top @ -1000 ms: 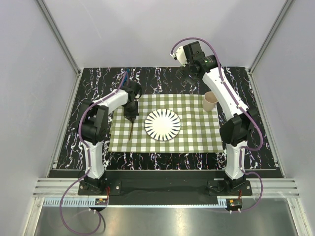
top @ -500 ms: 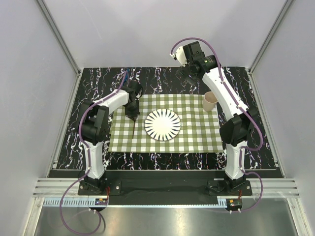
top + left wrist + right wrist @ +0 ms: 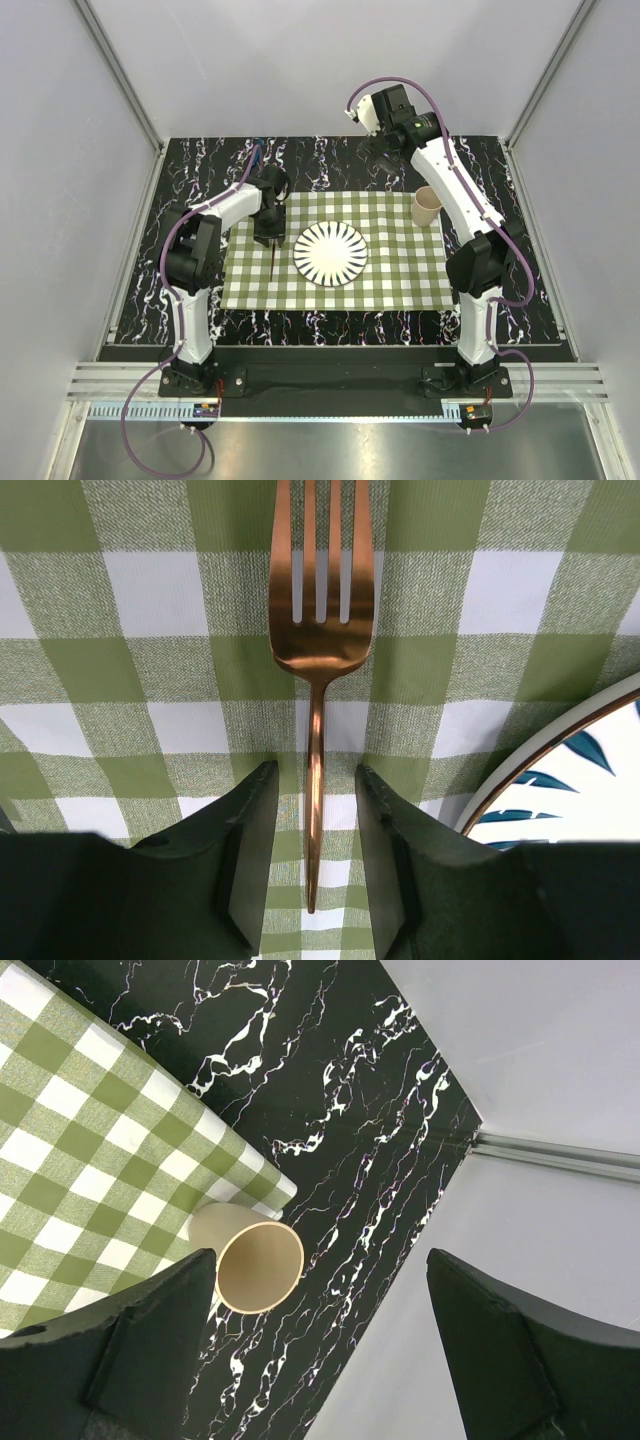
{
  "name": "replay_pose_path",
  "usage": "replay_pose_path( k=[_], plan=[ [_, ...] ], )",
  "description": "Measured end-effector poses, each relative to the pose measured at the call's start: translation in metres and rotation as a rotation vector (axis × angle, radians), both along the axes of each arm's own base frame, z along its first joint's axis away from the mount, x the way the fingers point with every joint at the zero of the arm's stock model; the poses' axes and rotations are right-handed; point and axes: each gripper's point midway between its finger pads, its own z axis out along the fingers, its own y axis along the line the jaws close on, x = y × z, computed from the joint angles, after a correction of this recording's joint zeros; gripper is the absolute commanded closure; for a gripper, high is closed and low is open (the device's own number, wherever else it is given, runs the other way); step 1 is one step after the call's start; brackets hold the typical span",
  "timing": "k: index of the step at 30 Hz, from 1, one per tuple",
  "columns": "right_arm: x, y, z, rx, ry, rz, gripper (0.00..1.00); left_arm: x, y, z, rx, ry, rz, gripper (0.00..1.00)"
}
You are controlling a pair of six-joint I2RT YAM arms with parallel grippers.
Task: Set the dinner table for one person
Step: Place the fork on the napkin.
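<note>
A copper fork (image 3: 320,630) lies flat on the green-and-white checked cloth (image 3: 150,660), just left of the striped white plate (image 3: 331,253); in the top view the fork (image 3: 275,262) lies lengthwise beside the plate. My left gripper (image 3: 315,770) straddles the fork's handle, slightly open, with a gap on each side. My right gripper (image 3: 320,1260) is wide open and empty, high over the back right of the black marbled dinner table (image 3: 330,165). A beige cup (image 3: 250,1260) stands at the cloth's back right corner, below it.
The plate's gold rim (image 3: 560,770) is close to the right of my left fingers. Grey walls with aluminium posts (image 3: 125,90) close in the table on three sides. The table's far right edge meets the wall (image 3: 520,1150).
The fork still lies at about the same slight slant beside the plate, and my left gripper has barely shifted. The right arm has not moved.
</note>
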Motion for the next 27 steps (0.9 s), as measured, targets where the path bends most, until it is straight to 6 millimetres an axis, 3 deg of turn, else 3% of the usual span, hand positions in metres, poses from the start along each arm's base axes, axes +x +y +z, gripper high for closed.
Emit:
replay_pose_path(
  k=[9, 17, 20, 22, 25, 27],
  plan=[
    [0.0, 0.0, -0.001, -0.006, 0.004, 0.003, 0.06, -0.001, 0.0, 0.005, -0.005, -0.007, -0.027, 0.49],
    [-0.001, -0.001, -0.005, -0.016, 0.014, 0.007, 0.06, 0.017, 0.0, 0.041, -0.021, -0.105, -0.074, 0.35],
    [-0.001, -0.003, -0.004, -0.026, 0.011, 0.005, 0.06, 0.036, 0.006, 0.059, -0.025, -0.16, -0.081, 0.36],
    [0.0, -0.004, -0.004, -0.032, 0.008, 0.001, 0.06, 0.054, 0.014, 0.074, -0.031, -0.202, -0.068, 0.44],
    [0.001, -0.004, -0.003, -0.035, 0.003, 0.003, 0.06, 0.103, 0.034, 0.094, -0.057, -0.285, -0.047, 0.51],
    [0.001, -0.004, -0.002, -0.038, 0.002, 0.002, 0.06, 0.136, 0.052, 0.096, -0.052, -0.33, -0.044, 0.54]
  ],
)
